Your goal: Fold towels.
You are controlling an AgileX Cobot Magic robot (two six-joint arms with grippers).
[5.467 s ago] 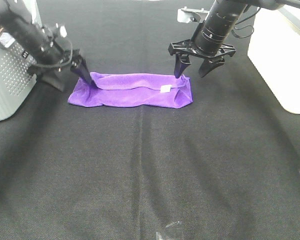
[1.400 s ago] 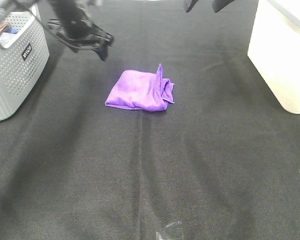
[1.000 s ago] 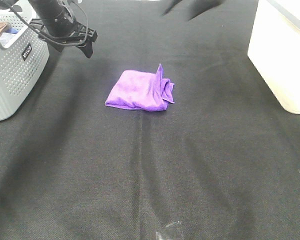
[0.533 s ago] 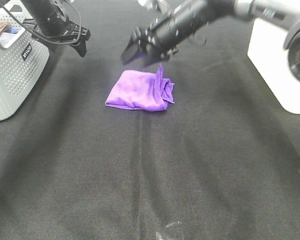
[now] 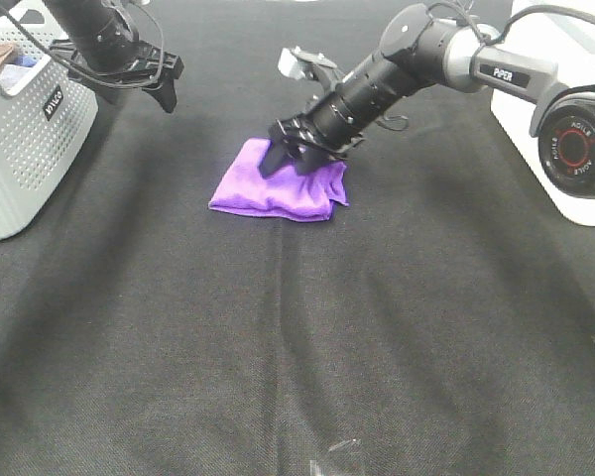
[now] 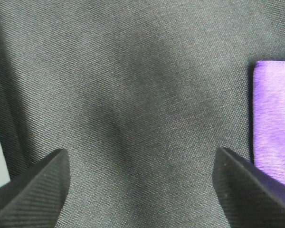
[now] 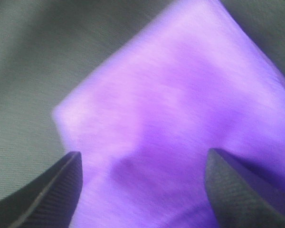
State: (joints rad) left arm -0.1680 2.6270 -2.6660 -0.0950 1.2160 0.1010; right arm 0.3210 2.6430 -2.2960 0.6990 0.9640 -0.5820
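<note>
Exterior high, right pincer [image 5: 299, 159] spread open over purple towel [image 5: 263, 188], left pincer [image 5: 167, 87] open, well apart.

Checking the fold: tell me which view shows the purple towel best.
Exterior high: the whole folded purple towel shows, right hand over it. Right wrist shows a blurred close-up; left wrist only an edge.

Black ribbed arms [image 5: 397, 74] — silver collar, white lettering, looping cables.
</note>
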